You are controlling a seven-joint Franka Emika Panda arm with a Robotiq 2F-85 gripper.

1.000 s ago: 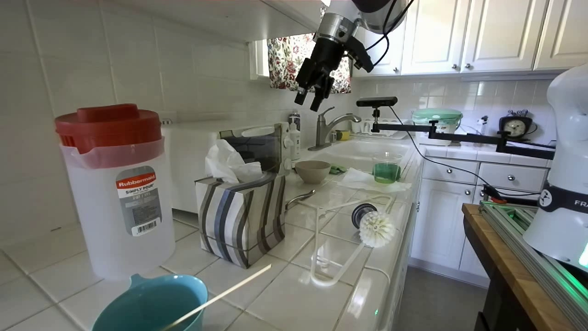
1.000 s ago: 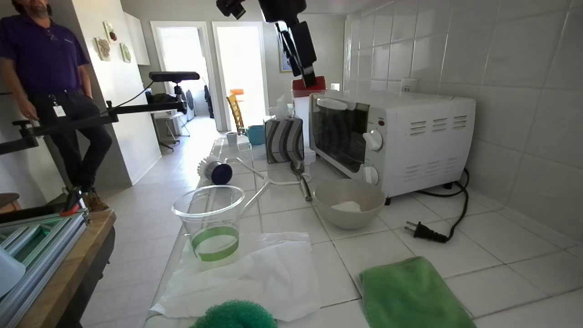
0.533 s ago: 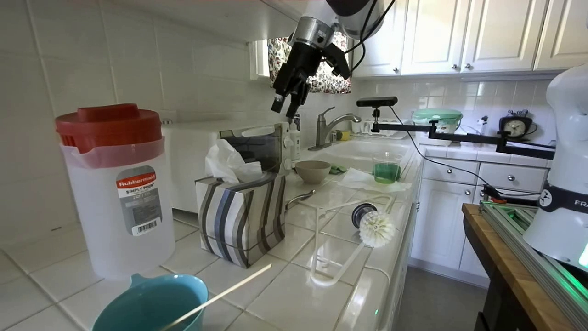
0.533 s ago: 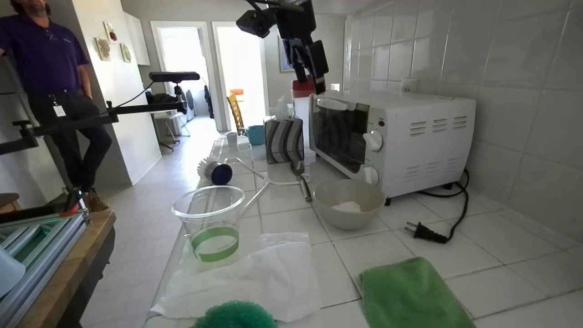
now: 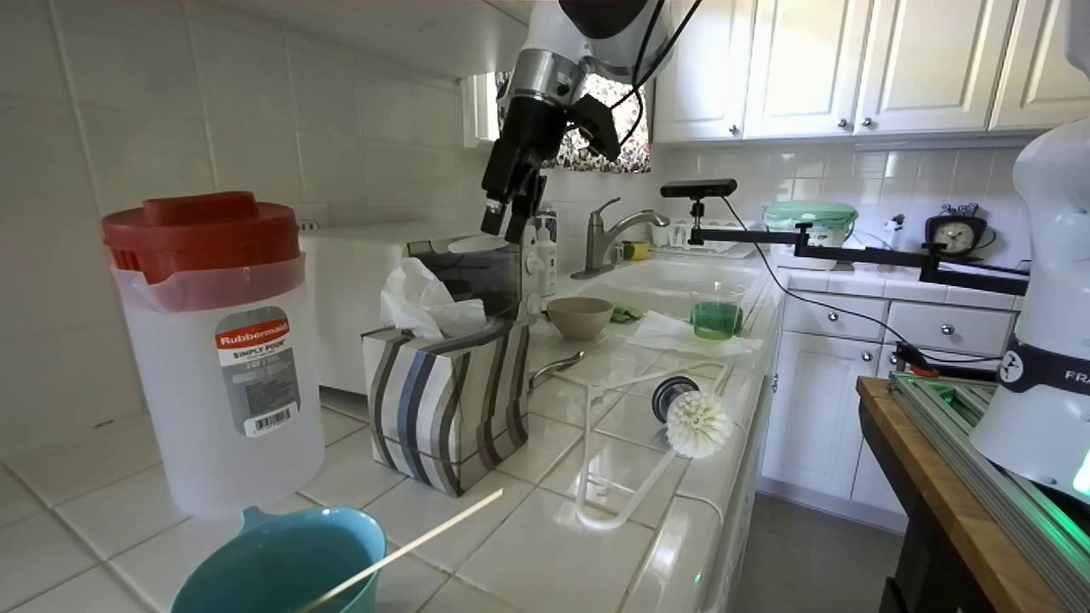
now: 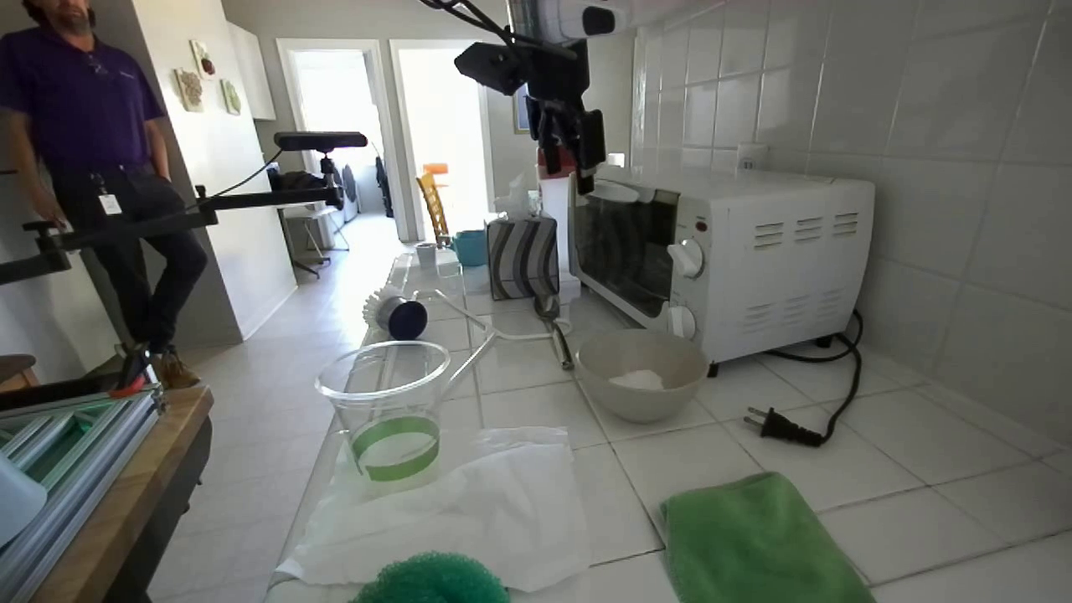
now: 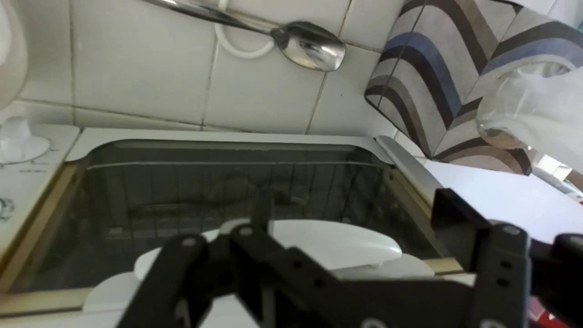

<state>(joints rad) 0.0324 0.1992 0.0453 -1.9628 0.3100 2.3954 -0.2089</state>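
A black two-fingered gripper (image 5: 503,223) points down toward a curved white plastic toaster-oven handle (image 7: 337,242), empty fingers parted roughly along its length.

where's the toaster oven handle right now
In the wrist view, the handle sits just below centre, across the dark glass door, partly hidden by the gripper.
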